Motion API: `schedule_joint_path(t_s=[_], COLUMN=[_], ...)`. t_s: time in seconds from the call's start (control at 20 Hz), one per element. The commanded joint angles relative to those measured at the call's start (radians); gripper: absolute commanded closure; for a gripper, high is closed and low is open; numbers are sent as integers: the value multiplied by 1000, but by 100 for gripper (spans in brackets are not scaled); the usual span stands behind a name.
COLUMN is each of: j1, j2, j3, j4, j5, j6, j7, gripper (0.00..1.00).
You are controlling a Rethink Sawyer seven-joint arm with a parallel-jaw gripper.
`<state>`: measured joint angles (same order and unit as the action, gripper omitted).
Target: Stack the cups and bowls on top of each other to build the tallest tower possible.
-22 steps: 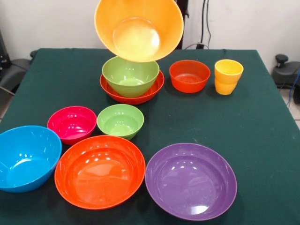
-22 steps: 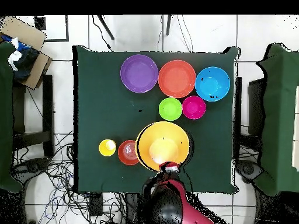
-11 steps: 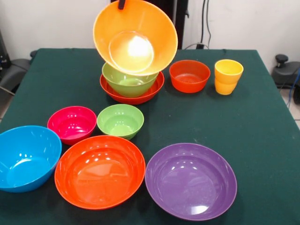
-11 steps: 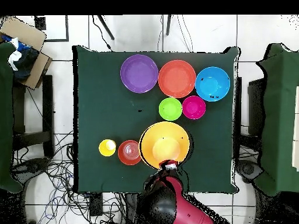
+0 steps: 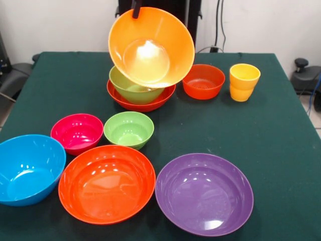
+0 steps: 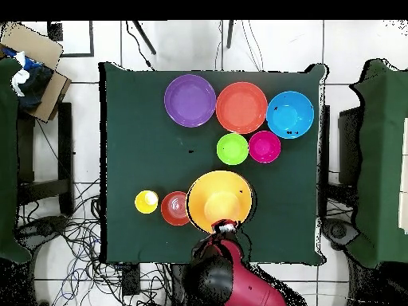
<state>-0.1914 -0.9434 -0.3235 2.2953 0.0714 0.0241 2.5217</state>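
A large orange bowl [image 5: 150, 47] hangs tilted, its opening facing the camera. My gripper [image 5: 136, 9] is shut on its upper rim. The bowl's lower edge dips over a medium lime green bowl [image 5: 131, 86], which is nested in a wide red-orange bowl [image 5: 143, 102] at the back of the table. I cannot tell whether the orange bowl touches the green one. In the overhead view the orange bowl [image 6: 220, 199] hides both bowls under it, and the gripper [image 6: 226, 226] sits at its rim on the robot's side. A yellow-orange cup [image 5: 244, 82] stands at the back right.
A small red-orange bowl [image 5: 202, 81] sits between the stack and the cup. In front lie a magenta bowl [image 5: 76, 133], a small lime green bowl [image 5: 129, 129], a blue bowl [image 5: 29, 168], a big red-orange bowl [image 5: 107, 183] and a purple bowl [image 5: 204, 193].
The orange bowl has come down from above the stack and shifted slightly right in the front view. Its lower edge now overlaps the green bowl. The other things have not moved.
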Motion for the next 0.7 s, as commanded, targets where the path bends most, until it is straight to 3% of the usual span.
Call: schedule_joint_path(t_s=[0.05, 0.7], j1=[24, -11], j2=[52, 17], j3=[45, 74], j4=[-16, -3], j5=[-20, -30], j6=[-31, -11], j7=[87, 74], gripper=[100, 100])
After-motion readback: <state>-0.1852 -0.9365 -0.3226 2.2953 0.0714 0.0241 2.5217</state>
